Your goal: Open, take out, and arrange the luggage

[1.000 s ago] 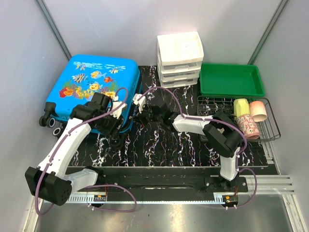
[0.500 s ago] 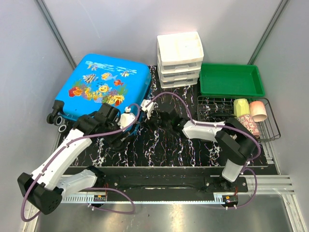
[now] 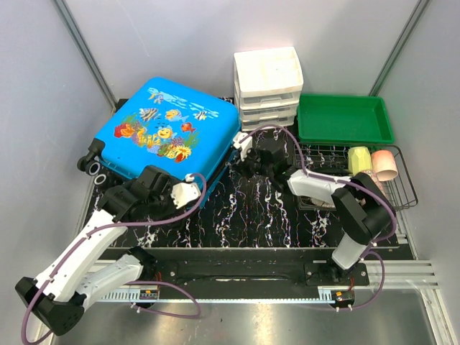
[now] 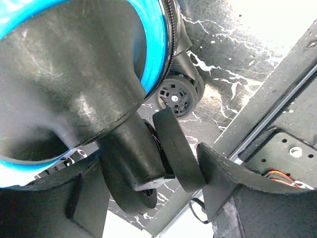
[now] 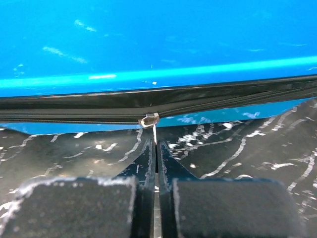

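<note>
The luggage (image 3: 169,133) lies flat with its printed lid up, and both grippers are at its edges. The fingers (image 4: 233,183) of the left gripper (image 4: 148,156) stand apart on both sides of one black wheel (image 4: 176,148) and its mount (image 4: 129,153) at a corner of the case. They are very close to it, but I cannot tell if they press on it. A second wheel (image 4: 177,96) is just beyond the fingertips, and the blue shell curves above them. The fingers (image 5: 79,203) of the right gripper (image 5: 155,148) are together and pinch the thin zipper pull (image 5: 154,131). The slider (image 5: 148,120) and the black zipper band (image 5: 223,99) are just past their tips, with the blue side wall behind. The lid carries only fish and flower pictures, and I cannot make out any words on it.
</note>
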Tool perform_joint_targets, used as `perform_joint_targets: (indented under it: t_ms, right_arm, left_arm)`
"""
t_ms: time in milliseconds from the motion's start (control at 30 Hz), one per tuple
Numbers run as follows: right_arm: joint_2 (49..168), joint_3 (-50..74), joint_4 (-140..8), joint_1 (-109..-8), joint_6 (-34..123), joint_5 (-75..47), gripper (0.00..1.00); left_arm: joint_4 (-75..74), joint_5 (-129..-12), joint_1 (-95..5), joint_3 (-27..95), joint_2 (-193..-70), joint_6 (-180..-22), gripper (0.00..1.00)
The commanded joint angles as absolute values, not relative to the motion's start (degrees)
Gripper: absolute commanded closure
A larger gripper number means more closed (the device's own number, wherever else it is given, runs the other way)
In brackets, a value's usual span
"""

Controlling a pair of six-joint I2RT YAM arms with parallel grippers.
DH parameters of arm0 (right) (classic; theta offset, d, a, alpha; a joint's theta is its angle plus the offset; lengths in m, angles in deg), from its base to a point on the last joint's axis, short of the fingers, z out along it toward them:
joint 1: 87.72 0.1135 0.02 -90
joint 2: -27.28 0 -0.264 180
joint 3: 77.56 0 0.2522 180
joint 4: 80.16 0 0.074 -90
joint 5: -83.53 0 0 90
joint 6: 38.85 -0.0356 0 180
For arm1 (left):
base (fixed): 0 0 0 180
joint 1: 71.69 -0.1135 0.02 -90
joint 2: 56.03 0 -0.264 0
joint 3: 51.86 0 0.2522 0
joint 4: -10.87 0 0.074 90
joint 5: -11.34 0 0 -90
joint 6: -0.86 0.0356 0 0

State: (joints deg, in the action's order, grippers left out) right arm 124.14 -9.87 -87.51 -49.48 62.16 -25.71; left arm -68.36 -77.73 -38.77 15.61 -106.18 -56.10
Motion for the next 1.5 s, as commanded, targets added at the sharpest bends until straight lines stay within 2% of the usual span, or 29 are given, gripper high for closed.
perform_joint_targets:
  t_ms: [0, 333, 633, 667, 700, 767, 800, 833, 1033, 1200, 1300, 1333, 1467]
  right_arm:
    - [121.4, -9.2, -86.8, -57.1, 67.8, -20.4, 1.0]
    - [129.4, -0.3, -87.1, -66.1, 71.4, -22.9, 1.0]
    - [137.6, 8.5, -88.7, -71.9, 74.4, -29.7, 1.0]
    - [138.1, 9.1, -88.8, -71.9, 74.4, -31.2, 1.0]
    - [138.5, 9.7, -88.9, -71.9, 74.3, -32.6, 1.0]
    - [138.8, 9.9, -88.9, -71.6, 73.4, -36.6, 1.0]
    - [139.1, 10.3, -88.0, -71.6, 73.1, -37.6, 1.0]
    - [139.1, 10.4, -87.6, -71.4, 73.0, -39.5, 1.0]
    - [138.9, 9.5, -86.6, -70.6, 73.4, -42.8, 1.0]
    - [139.0, 9.6, -86.4, -70.0, 74.2, -43.9, 1.0]
    - [139.3, 9.9, -86.1, -69.4, 74.9, -45.5, 1.0]
    - [139.4, 10.1, -85.9, -69.3, 75.2, -45.9, 1.0]
    - [139.6, 10.4, -85.3, -68.5, 76.8, -48.0, 1.0]
  left_arm:
    - [-85.2, -75.8, -37.5, 12.2, -103.4, -45.0, 1.0]
    - [-91.5, -84.9, -43.0, 10.7, -96.5, -40.4, 1.0]
    - [-91.3, -87.5, -43.2, 10.6, -95.0, -40.7, 1.0]
    - [-91.1, -87.6, -43.2, 11.0, -95.3, -41.2, 0.68]
    - [-91.3, -87.4, -43.2, 12.8, -96.1, -41.2, 0.47]
    - [-91.0, -85.7, -43.2, 15.9, -96.9, -42.5, 0.09]
    - [-90.5, -84.9, -43.3, 19.4, -98.0, -43.0, 0.04]
    - [-90.0, -83.0, -43.2, 21.3, -98.7, -44.1, 0.01]
    - [-89.8, -75.7, -43.3, 34.6, -105.9, -50.6, 0.01]
    - [-82.2, -76.7, -46.5, 48.3, -113.6, -61.4, 0.01]
    - [-79.1, -72.6, -58.1, 59.0, -125.2, -65.7, 0.01]
    - [-78.9, -70.2, -64.9, 62.2, -128.5, -68.6, 0.01]
    - [-79.4, -68.4, -75.6, 82.6, -147.8, -75.5, 0.01]
